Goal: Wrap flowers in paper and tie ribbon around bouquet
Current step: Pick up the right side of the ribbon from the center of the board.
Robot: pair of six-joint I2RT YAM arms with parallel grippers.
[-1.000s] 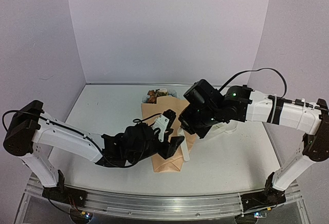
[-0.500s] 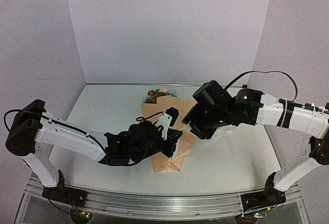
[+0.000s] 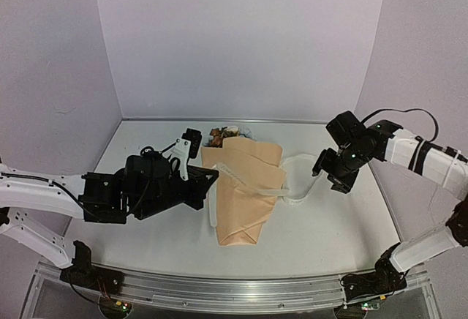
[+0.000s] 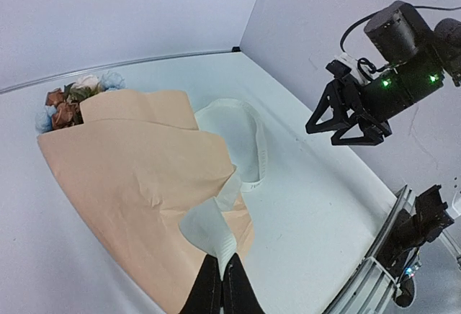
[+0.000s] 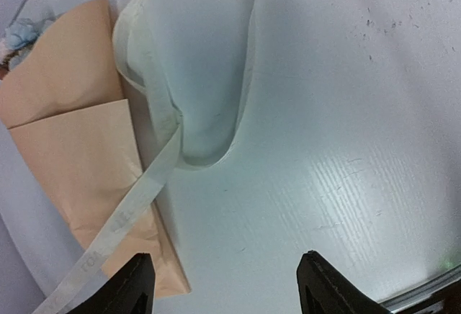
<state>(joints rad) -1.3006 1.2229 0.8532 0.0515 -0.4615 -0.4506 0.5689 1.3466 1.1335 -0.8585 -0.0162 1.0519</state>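
Note:
The bouquet is a tan paper (image 3: 245, 202) cone lying mid-table, with the flowers (image 3: 223, 135) showing at its far, wide end. The cream ribbon (image 3: 292, 197) runs across the paper and loops on the table to its right. My left gripper (image 3: 213, 176) is at the cone's left edge, shut on the ribbon (image 4: 209, 229) near one end. In the left wrist view its jaws (image 4: 221, 274) pinch the strip above the paper (image 4: 130, 177). My right gripper (image 3: 327, 176) hangs open right of the loop with nothing in it. The right wrist view shows the ribbon (image 5: 155, 177) ahead of the open gripper (image 5: 227, 285).
White walls close the table at the back and both sides. A metal rail (image 3: 219, 297) runs along the near edge. The right arm (image 3: 409, 151) reaches in from the right side.
The left gripper shut on the ribbon and pulled it left, across the cone. The right gripper opened, let go of the ribbon and drew back to the right.

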